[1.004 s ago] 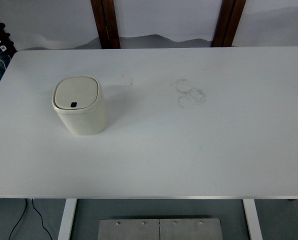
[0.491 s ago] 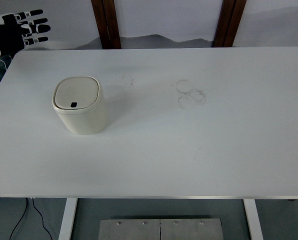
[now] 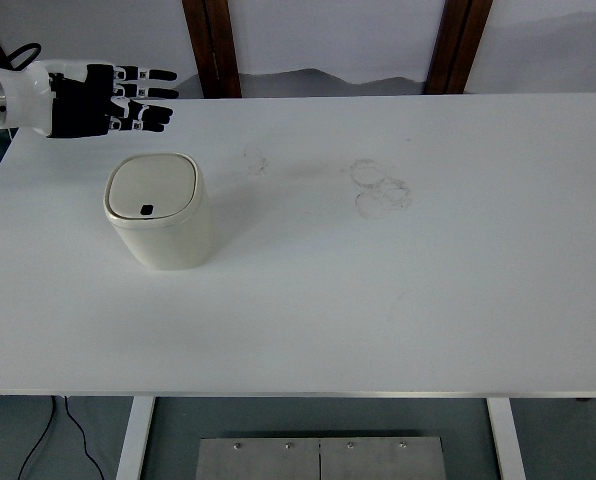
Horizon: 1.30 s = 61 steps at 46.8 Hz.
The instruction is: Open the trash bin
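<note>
A small cream trash bin stands on the left part of the white table. Its rounded square lid lies flat and closed, with a small dark button at its near edge. My left hand reaches in from the upper left, above and behind the bin and not touching it. Its fingers are stretched out flat toward the right and hold nothing. The right arm is out of sight.
Faint ring marks stain the tabletop right of centre. Two dark wooden posts stand behind the far edge. A cable hangs below the near left corner.
My left hand has come in from the upper left edge and moved right and toward the bin, fingers still spread. The bin has not moved.
</note>
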Available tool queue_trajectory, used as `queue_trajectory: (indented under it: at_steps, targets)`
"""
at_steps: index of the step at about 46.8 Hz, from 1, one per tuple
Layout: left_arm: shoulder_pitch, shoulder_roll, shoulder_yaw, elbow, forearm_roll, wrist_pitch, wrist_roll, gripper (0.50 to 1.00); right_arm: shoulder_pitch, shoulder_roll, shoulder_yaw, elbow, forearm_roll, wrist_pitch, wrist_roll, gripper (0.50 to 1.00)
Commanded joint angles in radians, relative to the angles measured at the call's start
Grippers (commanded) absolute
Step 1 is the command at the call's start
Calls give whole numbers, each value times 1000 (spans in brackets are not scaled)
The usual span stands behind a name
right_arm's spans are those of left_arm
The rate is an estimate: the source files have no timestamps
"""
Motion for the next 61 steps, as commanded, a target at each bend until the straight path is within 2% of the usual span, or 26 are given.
queue_trajectory:
  at_steps: [1, 8, 12, 18, 34, 61]
  targets:
    - [-33, 10, 32, -2, 0, -27, 6, 1000, 0, 0, 0, 0, -1, 0, -1, 995]
    - [-93, 22, 115, -37, 3, -86, 23, 1000, 0, 0, 0, 0, 1, 0, 1, 995]
    - [-115, 31, 181, -66, 11, -100, 24, 1000, 0, 0, 0, 0, 1, 0, -1, 995]
    - [-122, 35, 224, -83, 29, -100, 24, 1000, 0, 0, 0, 0, 1, 0, -1, 995]
    - [-118, 56, 225, -83, 38, -100, 24, 1000, 0, 0, 0, 0, -1, 0, -1, 995]
    - [-61, 59, 236, -81, 40, -99, 12, 1000, 0, 0, 0, 0, -1, 0, -1, 995]
